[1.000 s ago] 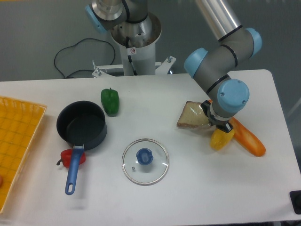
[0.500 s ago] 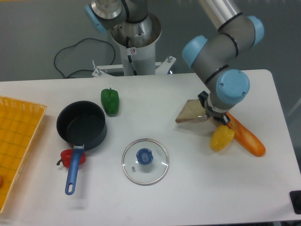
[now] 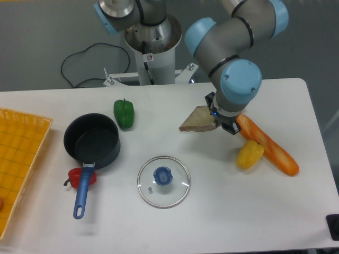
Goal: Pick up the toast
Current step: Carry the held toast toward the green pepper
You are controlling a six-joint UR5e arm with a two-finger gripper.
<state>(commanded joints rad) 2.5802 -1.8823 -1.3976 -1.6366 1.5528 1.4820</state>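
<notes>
The toast [image 3: 196, 119] is a brown slice in clear plastic, held tilted in the air above the table, right of the middle. My gripper [image 3: 217, 121] is shut on its right edge; the fingers are mostly hidden under the blue wrist joint [image 3: 235, 86]. The toast hangs out to the left of the gripper and touches nothing else.
An orange baguette [image 3: 267, 145] and a yellow lumpy item [image 3: 249, 154] lie just right and below the gripper. A glass lid [image 3: 163, 181] sits at front centre. A dark pan [image 3: 91, 142], a green pepper [image 3: 124, 113], a red item [image 3: 83, 177] and a yellow basket [image 3: 18, 159] are to the left.
The gripper has lifted the toast off the table and carried it up and to the left, away from the yellow item and the baguette.
</notes>
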